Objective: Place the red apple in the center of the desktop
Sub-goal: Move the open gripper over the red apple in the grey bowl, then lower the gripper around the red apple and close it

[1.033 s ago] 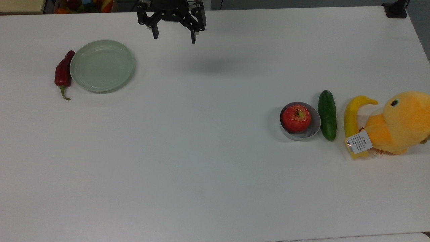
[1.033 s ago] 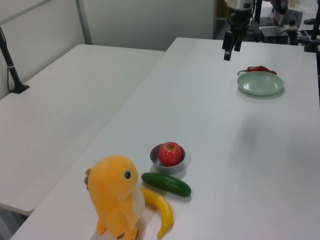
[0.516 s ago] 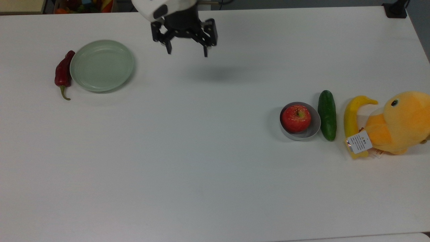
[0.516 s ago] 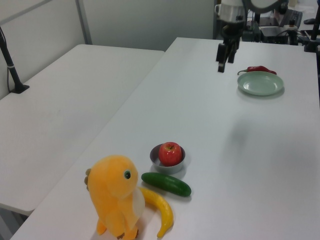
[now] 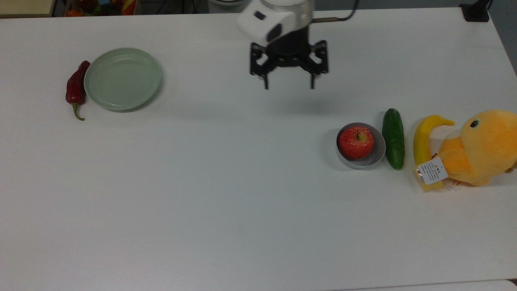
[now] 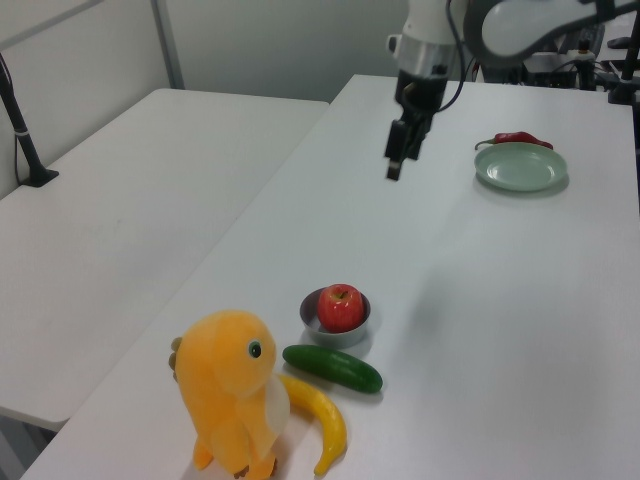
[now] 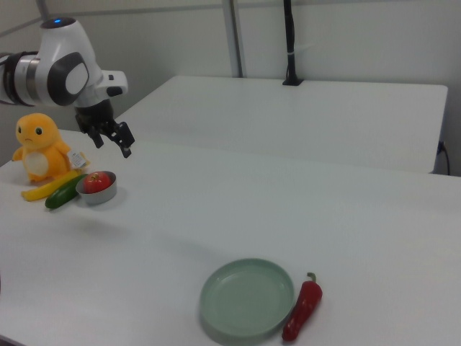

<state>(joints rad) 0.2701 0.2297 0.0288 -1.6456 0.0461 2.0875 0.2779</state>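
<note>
The red apple [image 5: 356, 142] [image 6: 341, 306] [image 7: 95, 181] sits inside a small grey bowl [image 5: 375, 157] [image 6: 313, 319] [image 7: 99, 196] toward the top view's right. My gripper [image 5: 288, 85] [image 6: 392, 166] [image 7: 119, 142] hangs open above the white desktop [image 5: 226, 194], empty, up and to the top view's left of the apple and well apart from it. In the left view it hovers high over the table, far behind the bowl.
A green cucumber [image 5: 393, 138], a banana [image 5: 423, 141] and a yellow plush toy [image 5: 482, 147] lie just right of the bowl in the top view. A pale green plate [image 5: 122, 78] and a dark red chili pepper [image 5: 75, 87] rest at the top view's left.
My gripper has travelled from the table's far edge toward the top view's right and slightly nearer, closing on the bowl with the apple. Nothing on the table has moved.
</note>
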